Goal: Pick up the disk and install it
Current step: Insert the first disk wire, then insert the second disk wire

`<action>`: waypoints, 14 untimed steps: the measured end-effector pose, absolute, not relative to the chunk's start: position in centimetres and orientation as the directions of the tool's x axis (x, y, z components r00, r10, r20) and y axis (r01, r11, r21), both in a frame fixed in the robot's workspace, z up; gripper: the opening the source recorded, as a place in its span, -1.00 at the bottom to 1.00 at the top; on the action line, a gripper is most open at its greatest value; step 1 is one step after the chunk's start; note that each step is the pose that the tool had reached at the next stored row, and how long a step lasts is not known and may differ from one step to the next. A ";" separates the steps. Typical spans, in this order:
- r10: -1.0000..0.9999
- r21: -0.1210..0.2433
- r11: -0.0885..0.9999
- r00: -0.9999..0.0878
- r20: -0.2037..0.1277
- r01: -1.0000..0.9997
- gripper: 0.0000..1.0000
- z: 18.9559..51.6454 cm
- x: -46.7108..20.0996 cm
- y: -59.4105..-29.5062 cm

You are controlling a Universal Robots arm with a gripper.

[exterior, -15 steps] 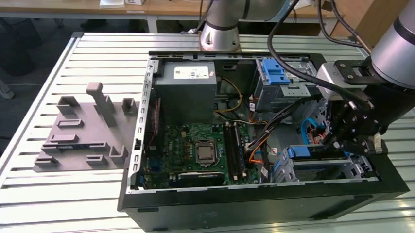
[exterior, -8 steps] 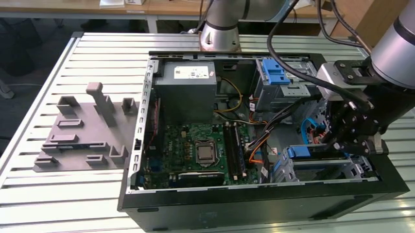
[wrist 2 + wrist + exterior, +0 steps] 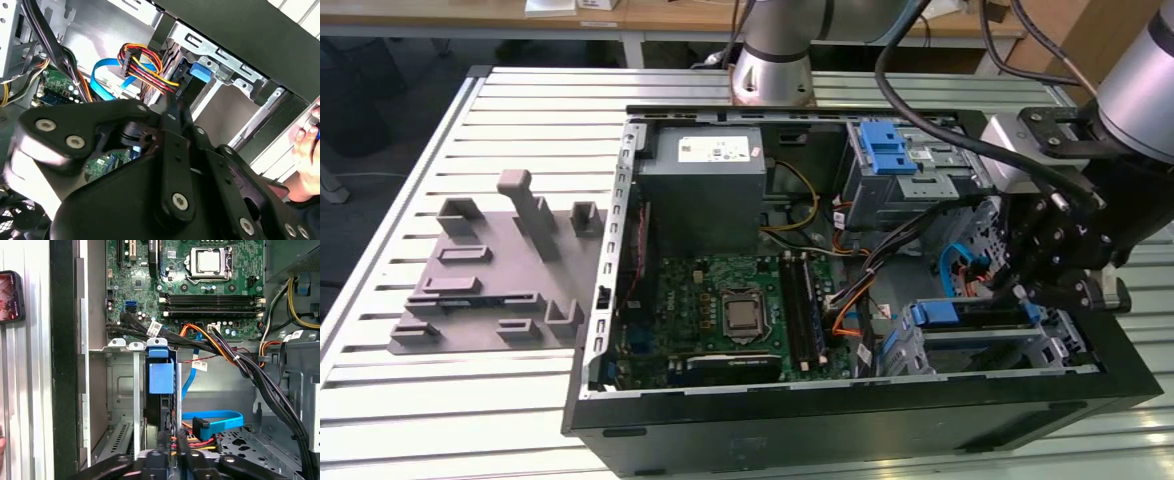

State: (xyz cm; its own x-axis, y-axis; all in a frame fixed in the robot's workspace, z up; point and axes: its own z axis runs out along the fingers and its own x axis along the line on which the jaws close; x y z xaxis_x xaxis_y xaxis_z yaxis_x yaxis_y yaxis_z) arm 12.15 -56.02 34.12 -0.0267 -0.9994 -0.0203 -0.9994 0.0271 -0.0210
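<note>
No readable text; print on power-supply sticker (image 3: 716,150) too small.

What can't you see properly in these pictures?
- The disk: in the first wrist view it stands edge-on in its bay, so its label is hidden.
- The hand: in the exterior view its fingertips are hidden by its own black links.
- A person's hand: cut off by the second wrist view's edge.

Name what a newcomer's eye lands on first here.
First, the open computer case on the slatted table, its green motherboard bared. Next, the black gripper lowered into the case at the exterior view's right, just above the disk, which sits upright in its drive cage, blue carrier showing.
</note>
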 end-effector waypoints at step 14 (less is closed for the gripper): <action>-0.999 -0.021 0.027 -0.027 -0.020 -0.999 -0.79 34.1 12.1 -56.0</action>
State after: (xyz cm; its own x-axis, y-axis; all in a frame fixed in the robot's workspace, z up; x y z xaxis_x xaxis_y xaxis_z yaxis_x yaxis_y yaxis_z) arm 12.14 -56.03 34.14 -0.0266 -0.9994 -0.0199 -0.9994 0.0270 -0.0209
